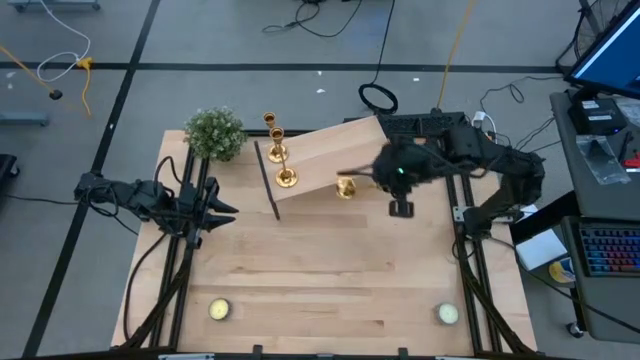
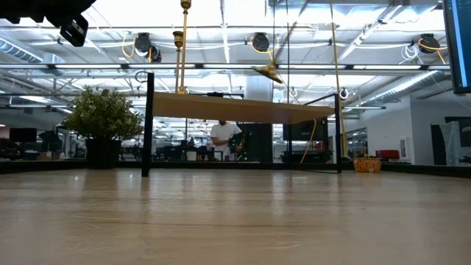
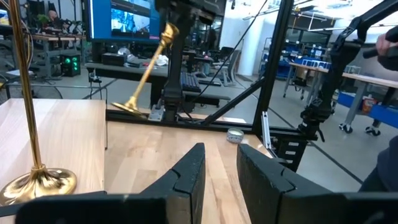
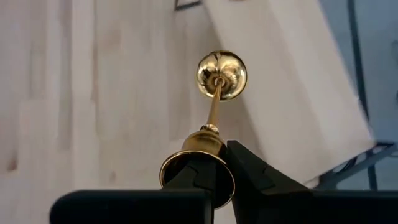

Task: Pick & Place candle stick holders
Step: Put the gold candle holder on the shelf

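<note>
High view: raised wooden shelf [image 1: 330,155] set askew at the table's far side; two gold holders [image 1: 281,155] stand upright on the shelf's left end, near the plant [image 1: 215,133]. A third holder [image 1: 347,186] hangs over the shelf's near edge, clamped in the right gripper [image 1: 372,178]. The left gripper [image 1: 222,212] waits well left of the shelf, above the table. Two tealights [image 1: 219,310] sit far from the shelf at the table's near edge. Low view: the held holder [image 2: 268,71] tilts in the air just above the shelf top [image 2: 243,109]. Left wrist view: left fingers [image 3: 186,177] slightly apart, nothing between them; the held holder [image 3: 148,71] leans steeply beyond. Right wrist view: right fingers [image 4: 245,168] pinch the holder [image 4: 214,112] near one flared end, round polished end pointing away. Judgement: rigid, light metal, slick and mirror-smooth; thin stem likely swivels in a pinch, so gripping by the stem just beside a flare seems safest. Narrow base, tall stem, so probably tippy on release.
</note>
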You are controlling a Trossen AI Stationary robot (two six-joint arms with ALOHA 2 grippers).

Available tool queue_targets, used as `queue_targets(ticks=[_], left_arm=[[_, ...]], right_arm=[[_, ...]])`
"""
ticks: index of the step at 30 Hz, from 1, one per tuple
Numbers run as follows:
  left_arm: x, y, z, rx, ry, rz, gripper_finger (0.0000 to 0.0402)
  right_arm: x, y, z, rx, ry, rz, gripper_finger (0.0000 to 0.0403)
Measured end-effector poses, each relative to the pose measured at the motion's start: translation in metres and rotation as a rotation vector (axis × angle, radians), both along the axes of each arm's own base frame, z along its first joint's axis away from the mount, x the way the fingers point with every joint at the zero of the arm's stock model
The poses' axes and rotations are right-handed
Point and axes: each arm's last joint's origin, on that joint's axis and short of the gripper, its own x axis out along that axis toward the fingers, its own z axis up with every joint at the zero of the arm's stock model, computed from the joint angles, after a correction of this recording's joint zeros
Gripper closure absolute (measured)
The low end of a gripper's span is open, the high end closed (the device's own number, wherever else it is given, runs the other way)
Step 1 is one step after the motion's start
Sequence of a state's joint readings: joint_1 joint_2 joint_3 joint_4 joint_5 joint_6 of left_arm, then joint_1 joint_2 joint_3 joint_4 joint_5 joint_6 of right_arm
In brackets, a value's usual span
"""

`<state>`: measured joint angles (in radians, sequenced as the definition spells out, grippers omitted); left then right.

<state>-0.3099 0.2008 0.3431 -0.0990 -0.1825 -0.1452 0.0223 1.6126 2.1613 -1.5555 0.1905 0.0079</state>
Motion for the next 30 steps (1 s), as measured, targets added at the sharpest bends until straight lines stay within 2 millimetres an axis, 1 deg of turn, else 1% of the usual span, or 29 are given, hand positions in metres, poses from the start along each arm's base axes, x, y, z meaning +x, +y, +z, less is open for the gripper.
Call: queue_targets(ticks=[4,8,13,17,20,22,24,30], left_arm=[[0.000,0.000,0.000,-0.002,0.001,-0.001,0.0309],[0.000,0.000,0.000,-0.018,0.003,-0.002,0.0309],[0.000,0.000,0.000,-0.033,0.005,-0.002,0.0309],[0.001,0.000,0.002,-0.043,-0.013,0.003,0.0309],[0.001,0.000,0.005,-0.023,-0.047,0.008,0.0309],[0.001,0.000,0.006,-0.015,-0.062,0.010,0.0309],[0.001,0.000,0.008,-0.017,-0.076,0.016,0.0309],[0.000,0.001,0.013,-0.038,-0.126,0.038,0.0309]], right_arm=[[0.015,-0.016,0.003,-0.042,0.000,0.019,0.0390],[0.025,-0.035,0.004,-0.094,0.005,0.056,0.0390],[0.032,-0.058,0.006,-0.158,-0.037,0.092,0.0390],[0.027,-0.076,0.015,-0.074,-0.148,0.114,0.0390],[0.025,-0.089,0.020,-0.115,-0.193,0.097,0.0390],[0.024,-0.098,0.020,-0.115,-0.202,0.075,0.0390],[0.024,-0.105,0.019,-0.092,-0.216,0.092,0.0390],[0.033,-0.121,0.013,-0.004,-0.274,0.147,0.0390]])
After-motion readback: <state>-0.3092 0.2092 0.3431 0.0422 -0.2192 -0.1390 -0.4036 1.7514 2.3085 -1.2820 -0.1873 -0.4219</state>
